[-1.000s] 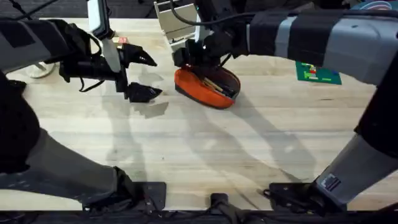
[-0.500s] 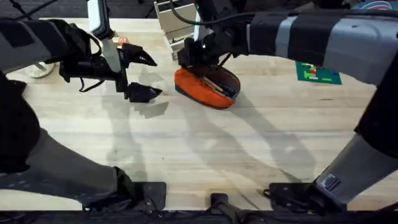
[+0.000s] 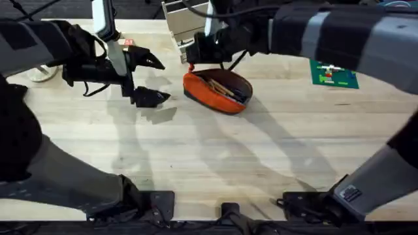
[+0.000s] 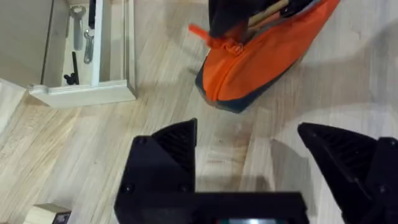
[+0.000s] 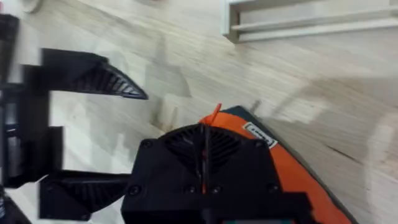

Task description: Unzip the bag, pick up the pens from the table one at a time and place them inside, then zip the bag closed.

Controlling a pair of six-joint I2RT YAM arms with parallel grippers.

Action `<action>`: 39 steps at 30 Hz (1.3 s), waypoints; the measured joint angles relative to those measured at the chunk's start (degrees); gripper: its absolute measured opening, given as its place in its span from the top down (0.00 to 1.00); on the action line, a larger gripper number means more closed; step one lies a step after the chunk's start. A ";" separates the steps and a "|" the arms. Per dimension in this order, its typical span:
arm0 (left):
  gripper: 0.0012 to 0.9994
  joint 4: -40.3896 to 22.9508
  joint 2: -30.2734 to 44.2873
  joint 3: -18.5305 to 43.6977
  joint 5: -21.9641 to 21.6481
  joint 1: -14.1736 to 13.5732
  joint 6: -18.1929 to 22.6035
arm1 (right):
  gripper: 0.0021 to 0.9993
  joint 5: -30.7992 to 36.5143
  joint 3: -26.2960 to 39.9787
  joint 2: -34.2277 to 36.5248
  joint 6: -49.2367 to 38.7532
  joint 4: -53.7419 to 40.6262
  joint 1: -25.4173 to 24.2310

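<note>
Pale plank counter (image 3: 215, 156) carries the bag (image 3: 217, 90), lying open with pens (image 3: 225, 88) inside. Soft and light, it would likely slump and slide if tugged; the small orange zipper tab (image 4: 200, 32) at its end is the hold. Above that end, the right hand (image 3: 196, 53) looks clenched, perhaps on the tab. Beside the bag, the left hand (image 3: 151, 79) hangs released. Behind it, a white tray (image 4: 87, 59) crowds the approach.

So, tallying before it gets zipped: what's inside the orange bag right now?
The bag lies open; tan pens lie against its dark lining. Their count is unclear, and the right gripper is just behind the far end.
</note>
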 joint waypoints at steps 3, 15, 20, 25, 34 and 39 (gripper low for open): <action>0.01 0.00 0.00 0.00 0.00 0.02 0.02 | 0.97 -0.04 0.00 -1.74 0.00 0.02 0.00; 0.01 0.00 0.00 0.00 0.00 0.02 0.00 | 0.97 -0.24 0.00 -2.61 -0.04 -0.90 0.15; 0.01 0.00 0.00 0.00 0.00 0.01 0.00 | 0.97 -0.23 0.00 -2.86 -1.51 -0.91 0.85; 0.01 0.00 0.00 0.00 0.00 0.00 0.02 | 0.97 -0.24 0.00 -4.19 -2.58 -1.07 1.51; 0.01 0.00 0.00 0.00 0.00 0.02 0.00 | 0.97 -0.24 0.00 -6.45 -3.02 -0.95 1.66; 0.01 0.00 0.00 0.00 0.00 0.01 0.00 | 0.97 -0.24 0.00 -6.43 -3.02 -1.03 1.66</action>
